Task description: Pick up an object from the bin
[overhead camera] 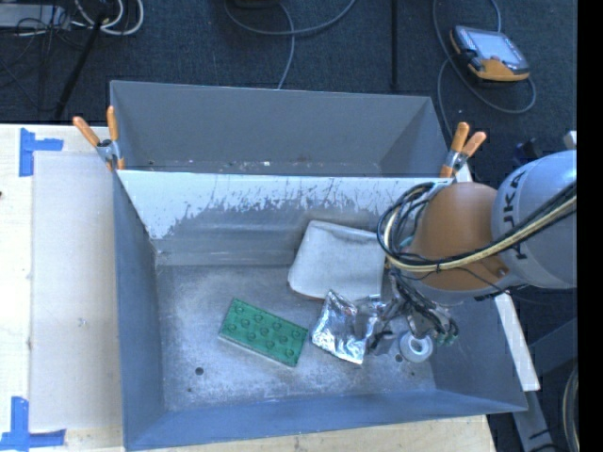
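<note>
My gripper (394, 326) is low over the bin floor at the right, below the arm's orange cover. Its tip is right against the right side of a crumpled silver foil wrapper (337, 331), which lies in the middle of the floor. A flat green studded building plate (265, 332) lies to the left of the wrapper, apart from it. A pale grey folded sheet (332, 256) rests behind the wrapper, leaning toward the back slope of the bin.
The arm with its cables comes in from the right and covers the bin's right side. The far left part of the floor is bare metal with a few dark specks.
</note>
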Robot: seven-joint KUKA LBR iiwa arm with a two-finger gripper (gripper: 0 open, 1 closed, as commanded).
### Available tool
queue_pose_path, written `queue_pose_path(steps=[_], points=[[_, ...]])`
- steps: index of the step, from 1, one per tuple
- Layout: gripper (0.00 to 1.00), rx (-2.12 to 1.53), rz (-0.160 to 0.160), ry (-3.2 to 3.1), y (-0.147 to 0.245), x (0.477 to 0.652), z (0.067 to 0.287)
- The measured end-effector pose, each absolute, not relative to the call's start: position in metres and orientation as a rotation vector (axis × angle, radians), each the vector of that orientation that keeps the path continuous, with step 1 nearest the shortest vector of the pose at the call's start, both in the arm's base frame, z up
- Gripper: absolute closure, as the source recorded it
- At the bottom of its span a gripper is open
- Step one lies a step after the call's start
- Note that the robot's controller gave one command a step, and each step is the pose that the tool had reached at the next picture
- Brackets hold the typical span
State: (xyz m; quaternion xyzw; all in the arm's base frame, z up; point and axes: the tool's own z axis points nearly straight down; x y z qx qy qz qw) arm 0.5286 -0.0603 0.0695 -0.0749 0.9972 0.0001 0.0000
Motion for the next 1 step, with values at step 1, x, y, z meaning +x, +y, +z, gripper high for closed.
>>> queue_pose_path(steps=[1], points=[[1.0, -0.196, -0.003, 3.126, -0.073, 0.5445, 0.2183]])
